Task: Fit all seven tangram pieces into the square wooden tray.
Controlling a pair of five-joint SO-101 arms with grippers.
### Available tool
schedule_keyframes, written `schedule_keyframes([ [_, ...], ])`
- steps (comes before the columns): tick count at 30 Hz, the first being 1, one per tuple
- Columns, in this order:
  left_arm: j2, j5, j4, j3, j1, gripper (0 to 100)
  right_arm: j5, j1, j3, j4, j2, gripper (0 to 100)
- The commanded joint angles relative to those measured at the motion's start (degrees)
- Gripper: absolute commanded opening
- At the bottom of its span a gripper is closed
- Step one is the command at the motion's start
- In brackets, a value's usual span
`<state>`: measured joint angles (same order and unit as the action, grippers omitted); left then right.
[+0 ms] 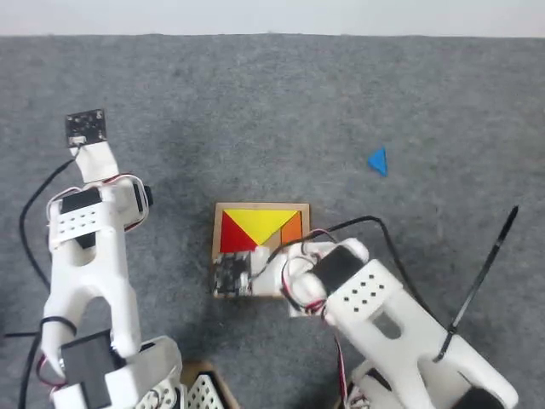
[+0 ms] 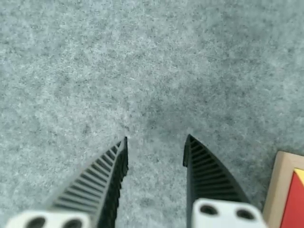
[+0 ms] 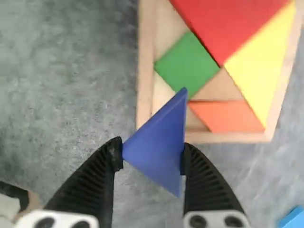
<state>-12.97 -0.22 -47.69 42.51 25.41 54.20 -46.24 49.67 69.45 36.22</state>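
Note:
The square wooden tray (image 1: 261,207) lies mid-table, holding a yellow triangle (image 1: 255,223), a red triangle (image 1: 233,235) and an orange piece (image 1: 292,228). In the right wrist view the tray (image 3: 145,71) also holds a green square (image 3: 187,64) beside the red (image 3: 223,23), yellow (image 3: 261,61) and orange (image 3: 225,116) pieces. My right gripper (image 3: 152,145) is shut on a dark blue triangle (image 3: 161,133), held above the tray's rim near the green square. A small blue triangle (image 1: 378,161) lies on the carpet, far right of the tray. My left gripper (image 2: 156,138) is open over bare carpet, the tray's corner (image 2: 280,190) beside it.
Grey carpet covers the table. The right arm (image 1: 358,294) hangs over the tray's near edge and hides it. The left arm (image 1: 85,230) stands left of the tray. A light blue corner (image 3: 292,218) shows on the carpet at the edge of the right wrist view.

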Motion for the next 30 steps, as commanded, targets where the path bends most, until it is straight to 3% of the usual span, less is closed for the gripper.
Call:
schedule_keyframes([
  [1,-0.3,-0.3,1.3,-0.5,0.2,19,5.3,-2.9,-0.4,0.5,1.5,3.9],
  [12,-0.4,-0.3,1.3,-0.8,0.3,19,18.4,-3.9,-0.4,-3.4,-6.7,4.0],
  [18,-0.4,-0.3,1.3,-0.7,0.3,19,24.3,-0.9,-1.5,-7.3,-12.4,4.1],
  [30,-0.4,-0.2,1.3,-0.6,0.0,19,29.8,3.4,-14.7,-3.8,-25.8,4.1],
])
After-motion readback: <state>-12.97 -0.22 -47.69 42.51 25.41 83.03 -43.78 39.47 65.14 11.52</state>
